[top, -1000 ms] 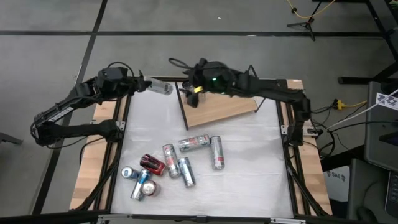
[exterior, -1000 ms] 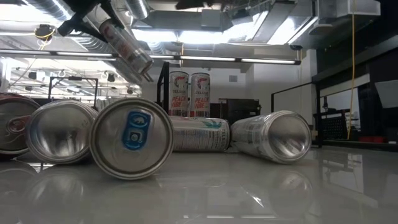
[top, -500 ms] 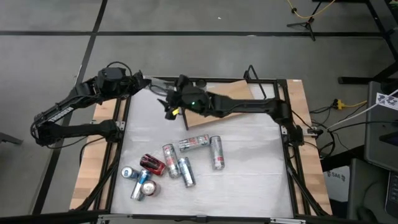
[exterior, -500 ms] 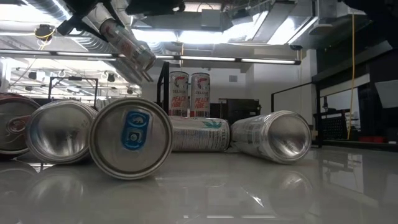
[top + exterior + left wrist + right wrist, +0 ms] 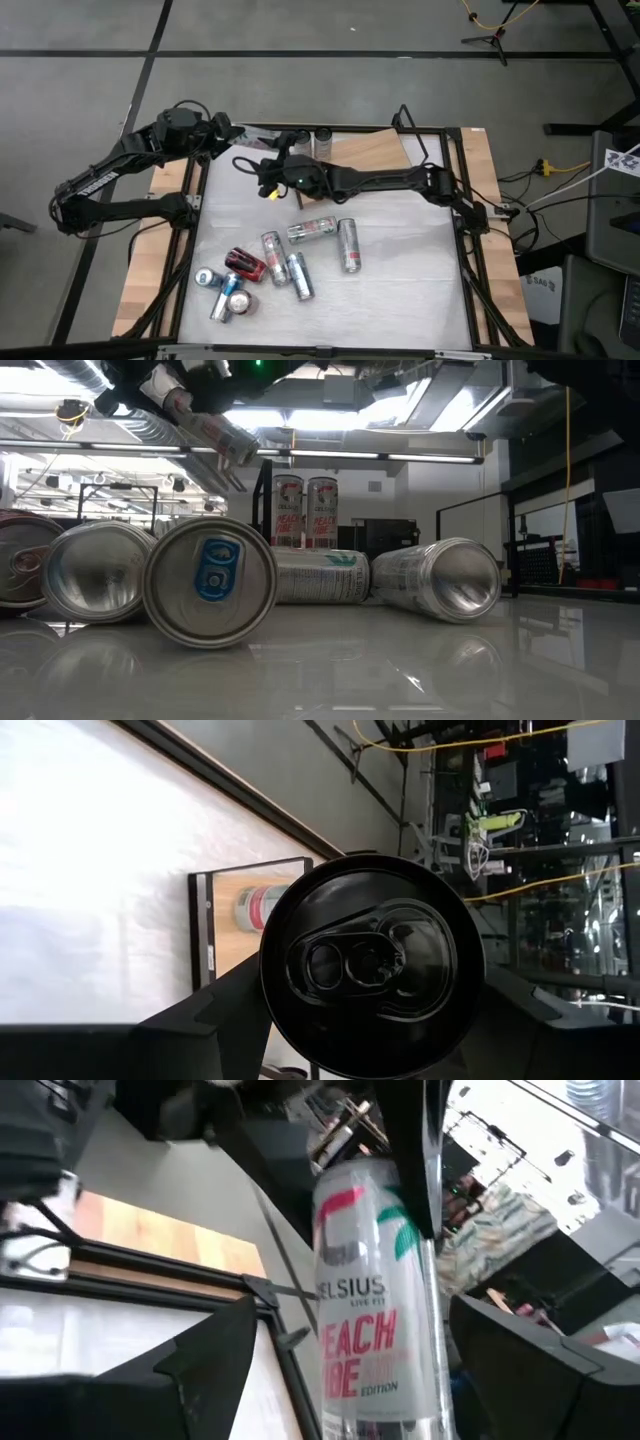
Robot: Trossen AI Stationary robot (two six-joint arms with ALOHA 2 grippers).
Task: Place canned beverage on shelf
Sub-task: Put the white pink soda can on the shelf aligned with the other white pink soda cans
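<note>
My left gripper (image 5: 226, 131) is shut on a white Celsius can (image 5: 212, 432), held in the air over the table's far left part. The can's tab end fills the left wrist view (image 5: 372, 960). My right gripper (image 5: 245, 160) has reached across to the can and is open. Its fingers (image 5: 215, 1370) stand on either side of the can's body (image 5: 370, 1310) with gaps showing. The shelf (image 5: 372, 150), a light-brown board in a black wire frame, lies at the table's far side. Two cans stand on it, and both show there in the low view (image 5: 305, 510). My left gripper pinches the can's side wall near its tab end (image 5: 290, 1010) between its two fingers. The tab end faces the wrist, and the can runs on in line with the fingers. The can is lifted clear and tilted, its free bottom end (image 5: 240, 452) lower.
Several cans lie in a heap on the white tabletop, left of the middle and toward the near edge (image 5: 262, 265); two more lie beside it (image 5: 347, 245). Black frame rails (image 5: 462, 230) run along the table's sides. In the low view the lying cans fill the foreground (image 5: 210, 585).
My right gripper has gone from above the shelf toward the table's left, up to the can in my left gripper. In the low view the held can has risen a little and tipped nearer to level.
</note>
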